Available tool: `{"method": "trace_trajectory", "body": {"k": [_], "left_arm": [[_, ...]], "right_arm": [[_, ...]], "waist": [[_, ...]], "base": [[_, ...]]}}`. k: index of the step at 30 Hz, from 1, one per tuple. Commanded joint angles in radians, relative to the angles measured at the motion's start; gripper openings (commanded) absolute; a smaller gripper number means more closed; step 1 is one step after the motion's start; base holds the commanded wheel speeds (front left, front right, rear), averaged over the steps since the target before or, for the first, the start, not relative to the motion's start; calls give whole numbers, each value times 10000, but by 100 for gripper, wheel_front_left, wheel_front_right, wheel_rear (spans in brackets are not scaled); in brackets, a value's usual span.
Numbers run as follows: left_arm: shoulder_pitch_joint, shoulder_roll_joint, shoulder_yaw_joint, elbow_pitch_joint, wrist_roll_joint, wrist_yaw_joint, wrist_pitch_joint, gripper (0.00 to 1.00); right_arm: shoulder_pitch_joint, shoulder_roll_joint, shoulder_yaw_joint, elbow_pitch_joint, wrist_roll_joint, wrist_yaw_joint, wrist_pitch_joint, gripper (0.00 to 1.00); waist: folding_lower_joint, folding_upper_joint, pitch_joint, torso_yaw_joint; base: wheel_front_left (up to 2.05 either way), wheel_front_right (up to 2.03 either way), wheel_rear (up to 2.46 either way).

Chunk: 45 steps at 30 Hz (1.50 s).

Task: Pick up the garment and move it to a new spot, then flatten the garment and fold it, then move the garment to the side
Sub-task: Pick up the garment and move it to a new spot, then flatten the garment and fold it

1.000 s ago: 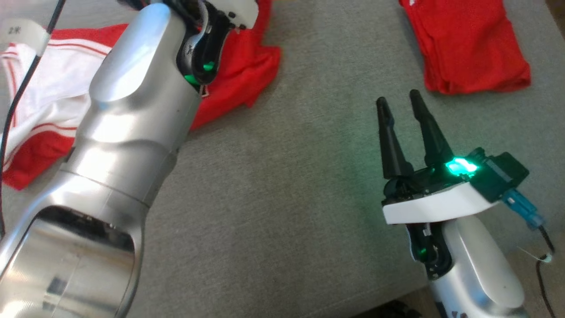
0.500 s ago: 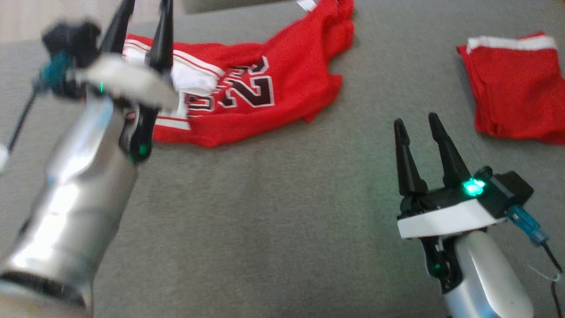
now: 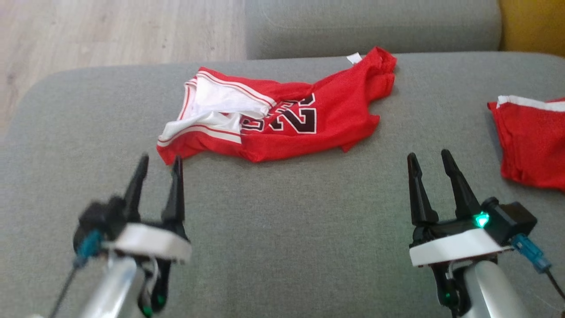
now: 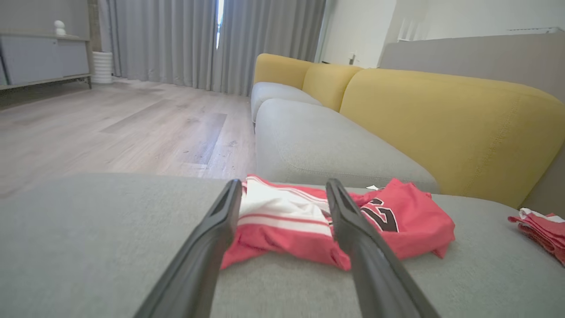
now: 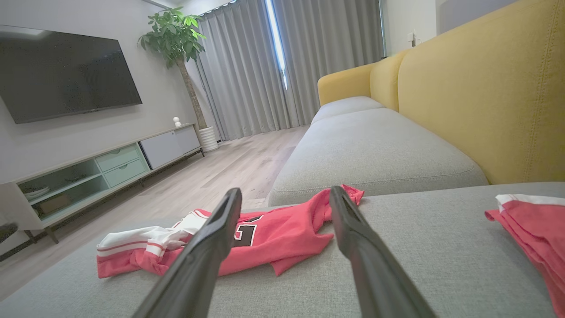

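Two garments: jersey, folded red garment; two grippers: left gripper, right gripper.

The head camera looks down on the grey cushion, both wrist cameras skim it, all sharing the jersey beyond the fingertips.

Black number 23, on red jersey

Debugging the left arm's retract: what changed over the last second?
The left hand drew back from over the red jersey toward the robot and now hovers short of it, open and empty. The head camera tilted too. Unchanged: right hand open, jersey crumpled on the grey cushion, folded red garment at right.
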Motion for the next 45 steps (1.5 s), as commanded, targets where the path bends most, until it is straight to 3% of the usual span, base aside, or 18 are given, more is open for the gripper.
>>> {"method": "trace_trajectory", "body": {"k": [1, 8, 15, 20, 32, 45], "left_arm": [[-58, 66, 541, -447, 135, 73, -93, 100], [1449, -726, 1300, -1355, 1169, 251, -94, 100], [1723, -1254, 1920, -1606, 1710, -115, -94, 100], [1347, -1557, 2065, -1409, 1994, -475, -95, 100], [689, -2188, 2151, -747, 2341, -1016, -95, 100], [411, -2379, 2113, -472, 2380, -1235, -95, 100]], "right_arm": [[-113, -16, 166, -279, -87, -7, -107, 100], [95, -16, 178, -198, -47, -7, -107, 100], [-25, -16, 251, 151, -301, -7, -107, 100], [-866, -16, 286, 1243, -1057, -7, 61, 100], [-3685, -16, -403, 5287, -2658, -7, 1854, 100], [-5246, -16, -1193, 7541, -3670, -7, 1485, 100]], "waist": [[3, -1, -139, 98], [3, -1, -310, 149], [3, -1, -51, 169], [3, -1, 429, 440], [3, -1, 1343, 1547], [3, -1, 1751, 2302]], "base": [[0, 0, 0], [0, 0, 0], [0, 0, 0], [0, 0, 0], [0, 0, 0], [0, 0, 0]]}}
